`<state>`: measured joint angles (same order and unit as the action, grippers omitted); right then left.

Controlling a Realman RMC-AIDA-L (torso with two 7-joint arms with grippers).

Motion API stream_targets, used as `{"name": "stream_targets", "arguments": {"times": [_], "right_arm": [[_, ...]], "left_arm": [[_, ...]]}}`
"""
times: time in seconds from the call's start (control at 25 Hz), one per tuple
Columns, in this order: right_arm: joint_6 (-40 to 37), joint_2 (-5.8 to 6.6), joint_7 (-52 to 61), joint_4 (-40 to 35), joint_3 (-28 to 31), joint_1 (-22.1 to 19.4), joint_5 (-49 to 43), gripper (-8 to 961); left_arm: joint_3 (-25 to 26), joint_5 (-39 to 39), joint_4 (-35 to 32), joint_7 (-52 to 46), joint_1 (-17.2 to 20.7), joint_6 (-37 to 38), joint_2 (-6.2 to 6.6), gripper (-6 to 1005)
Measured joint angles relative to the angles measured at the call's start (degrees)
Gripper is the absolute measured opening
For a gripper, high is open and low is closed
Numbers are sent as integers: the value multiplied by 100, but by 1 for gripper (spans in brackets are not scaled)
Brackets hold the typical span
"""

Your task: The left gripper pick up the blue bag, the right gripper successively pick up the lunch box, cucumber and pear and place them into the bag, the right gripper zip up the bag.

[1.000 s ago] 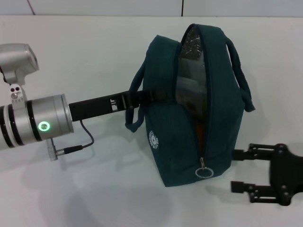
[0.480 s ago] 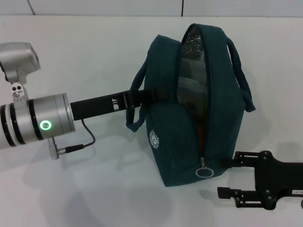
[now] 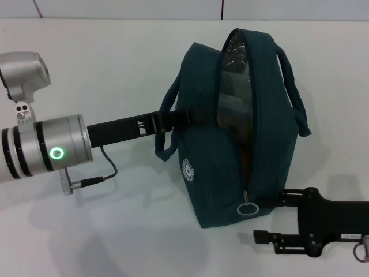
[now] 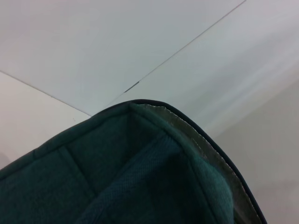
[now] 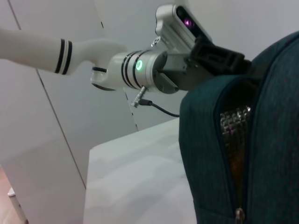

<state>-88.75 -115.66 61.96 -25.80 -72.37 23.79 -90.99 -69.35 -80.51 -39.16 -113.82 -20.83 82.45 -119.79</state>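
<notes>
The blue bag (image 3: 239, 127) is stood upright on the table (image 3: 115, 69), held by the left gripper (image 3: 167, 122) clamped on its near handle. Zipping is judged in hand: the right gripper (image 3: 271, 222), fingers spread and empty, is positioned beside the zipper pull (image 3: 248, 209), which must be pinched next.

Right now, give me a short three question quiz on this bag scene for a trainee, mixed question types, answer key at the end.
1. True or false: the blue bag is fully zipped shut.
2. Which gripper is at the bag's handle side? A) left gripper B) right gripper
3. Fill in: the zipper's metal ring pull hangs near the bag's ____ end.

Key
1. False; the opening gapes and the silver lining shows.
2. A; the right gripper is open above the table beside the ring pull.
3. Lower.
</notes>
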Motion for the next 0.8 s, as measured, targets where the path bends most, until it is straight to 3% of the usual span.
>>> {"name": "stream_targets", "arguments": {"times": [0.24,0.8], "right_arm": [[321,-1,-8,6,-574,3,491,665],[494,-13,-9,6,-798,37,823,627]], "left_arm": [[-4,-2,5,0,0,-1,0,51],[-9,-5,5,0,-17,8,0,52]]}}
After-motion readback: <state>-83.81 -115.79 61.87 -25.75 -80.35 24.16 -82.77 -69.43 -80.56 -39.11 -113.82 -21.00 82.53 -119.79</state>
